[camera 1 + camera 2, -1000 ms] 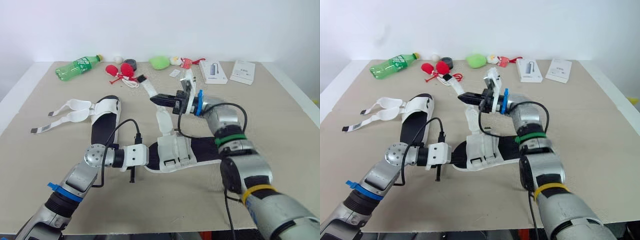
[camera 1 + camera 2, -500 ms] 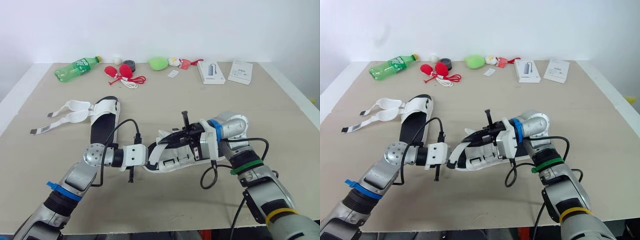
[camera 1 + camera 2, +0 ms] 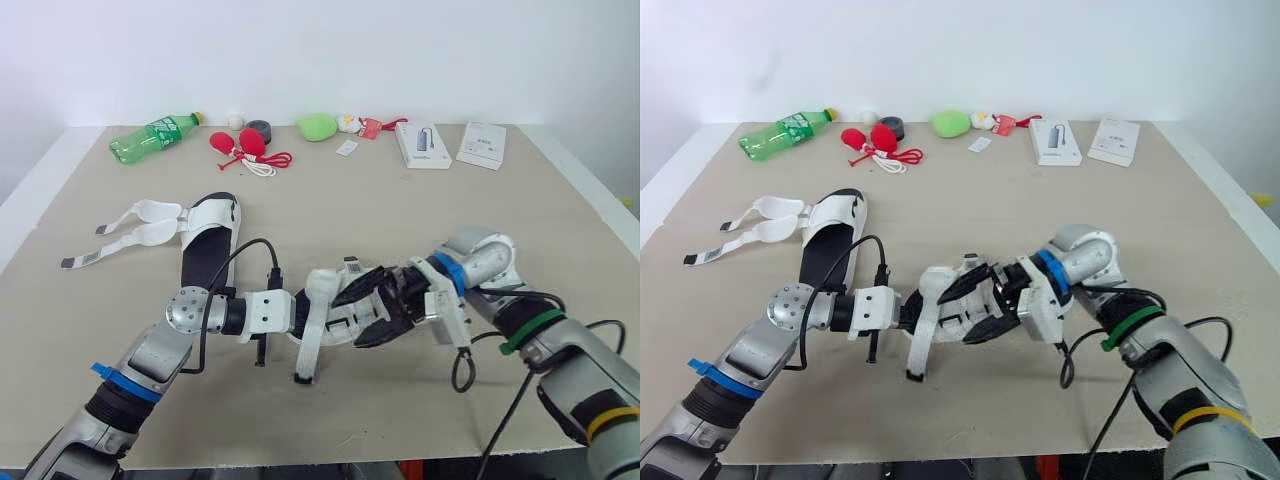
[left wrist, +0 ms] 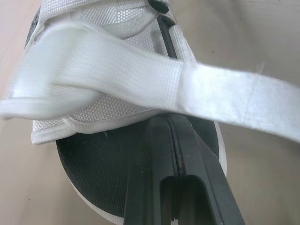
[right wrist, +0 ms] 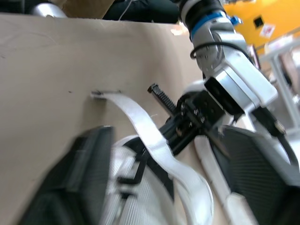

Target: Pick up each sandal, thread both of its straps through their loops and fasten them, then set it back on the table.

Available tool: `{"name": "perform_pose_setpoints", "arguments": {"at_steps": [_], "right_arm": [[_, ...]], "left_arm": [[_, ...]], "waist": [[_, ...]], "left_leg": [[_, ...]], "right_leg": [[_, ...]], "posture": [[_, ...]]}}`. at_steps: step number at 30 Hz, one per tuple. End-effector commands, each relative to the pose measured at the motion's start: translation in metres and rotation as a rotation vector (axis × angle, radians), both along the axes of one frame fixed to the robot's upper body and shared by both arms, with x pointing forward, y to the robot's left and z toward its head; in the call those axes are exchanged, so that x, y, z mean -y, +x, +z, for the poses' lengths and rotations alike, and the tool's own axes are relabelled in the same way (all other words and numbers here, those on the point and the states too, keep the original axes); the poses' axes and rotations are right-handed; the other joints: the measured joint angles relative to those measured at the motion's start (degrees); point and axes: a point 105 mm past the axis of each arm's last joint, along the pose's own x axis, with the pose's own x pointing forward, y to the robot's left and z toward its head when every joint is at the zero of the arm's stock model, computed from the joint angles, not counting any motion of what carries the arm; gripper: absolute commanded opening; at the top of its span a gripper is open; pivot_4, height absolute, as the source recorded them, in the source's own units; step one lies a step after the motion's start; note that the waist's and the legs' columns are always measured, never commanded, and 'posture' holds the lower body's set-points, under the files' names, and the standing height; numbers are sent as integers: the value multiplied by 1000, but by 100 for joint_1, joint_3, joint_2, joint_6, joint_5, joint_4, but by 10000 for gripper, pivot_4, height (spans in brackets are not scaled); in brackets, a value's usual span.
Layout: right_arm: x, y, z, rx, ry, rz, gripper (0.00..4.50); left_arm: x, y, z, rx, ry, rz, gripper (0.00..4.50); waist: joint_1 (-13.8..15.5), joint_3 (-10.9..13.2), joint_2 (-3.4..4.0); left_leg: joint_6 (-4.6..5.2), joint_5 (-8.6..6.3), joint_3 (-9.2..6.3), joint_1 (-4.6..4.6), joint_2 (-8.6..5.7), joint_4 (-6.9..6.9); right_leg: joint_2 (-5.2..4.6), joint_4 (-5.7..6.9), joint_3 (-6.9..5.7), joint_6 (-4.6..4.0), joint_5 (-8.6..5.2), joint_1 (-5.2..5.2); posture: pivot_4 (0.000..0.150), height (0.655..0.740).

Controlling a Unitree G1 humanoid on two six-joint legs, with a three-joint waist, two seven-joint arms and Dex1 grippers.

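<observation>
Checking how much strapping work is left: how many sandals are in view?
2. The left sandal lies with both straps spread open; the centre sandal sits nearer the table's front, one strap trailing loose. No others seem hidden.

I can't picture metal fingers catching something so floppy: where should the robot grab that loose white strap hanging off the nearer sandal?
Probably its lower stretch, just above the tip down at the table. The strap arches off the sandal and hangs clear there, flat faces exposed, so the open right gripper could come from the robot's right and pinch across its thickness.
</observation>
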Motion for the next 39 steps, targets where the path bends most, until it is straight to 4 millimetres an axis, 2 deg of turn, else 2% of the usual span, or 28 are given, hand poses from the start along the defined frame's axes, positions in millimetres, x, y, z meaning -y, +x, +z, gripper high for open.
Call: {"name": "perform_pose_setpoints", "arguments": {"at_steps": [1,4,6,8,11,17,23,26,35,39], "right_arm": [[16,4,25,-206,72,-126,44263],[26,-2,33,-577,31,-314,44263],[24,-23,36,-953,-69,-422,44263],[18,-41,31,-1168,-154,-470,44263],[9,-57,18,-1372,-232,-550,44263],[1,-54,-24,-1513,-275,-812,44263],[-17,-52,-49,-1540,-268,-914,44263],[-26,-46,-55,-1548,-236,-952,44263],[-46,-45,-51,-1654,-159,-960,44263],[-49,-46,-55,-1659,-166,-992,34486]], "left_arm": [[-3,-6,-15,-43,54,-15,0],[-4,-6,-15,-44,56,-20,0],[-4,-6,-15,-46,60,-24,0],[-3,-5,-15,-46,61,-27,0],[-3,-5,-14,-48,61,-32,0],[-3,-7,-16,-59,66,-45,0],[-2,-5,-15,-62,66,-52,0],[-1,-5,-16,-64,65,-58,0],[1,-5,-16,-69,58,-61,0],[2,-6,-17,-71,56,-62,0]], "waist": [[3,0,0],[27,0,2],[30,-1,3],[45,-3,21],[11,-17,10],[13,-18,4],[12,-18,3],[10,-18,3],[3,-21,-3],[4,-22,-3]], "left_leg": [[0,0,0,0,0,0],[0,0,0,-4,-2,1],[0,0,2,-5,-3,-1],[0,0,2,-5,-3,1],[10,-7,9,3,3,-4],[9,-7,21,-11,0,32],[9,-8,30,-17,2,34],[9,-8,29,-20,1,36],[10,-8,28,-20,4,38],[10,-8,28,-22,2,38]], "right_leg": [[0,0,0,0,0,0],[-6,1,1,-4,0,0],[-8,2,2,-15,2,-3],[-9,3,3,-15,1,-5],[-10,9,3,-19,-16,-8],[-17,6,5,-4,-6,-9],[-11,6,14,3,1,-19],[-8,6,16,8,3,-19],[-3,6,19,10,6,-17],[-4,5,23,10,6,-16]], "posture": [[1500,7400],[1500,7400],[1500,7400],[1500,7400],[1500,7400],[1500,7400],[1500,7400],[1500,7400],[1500,7400],[1500,7400]]}}
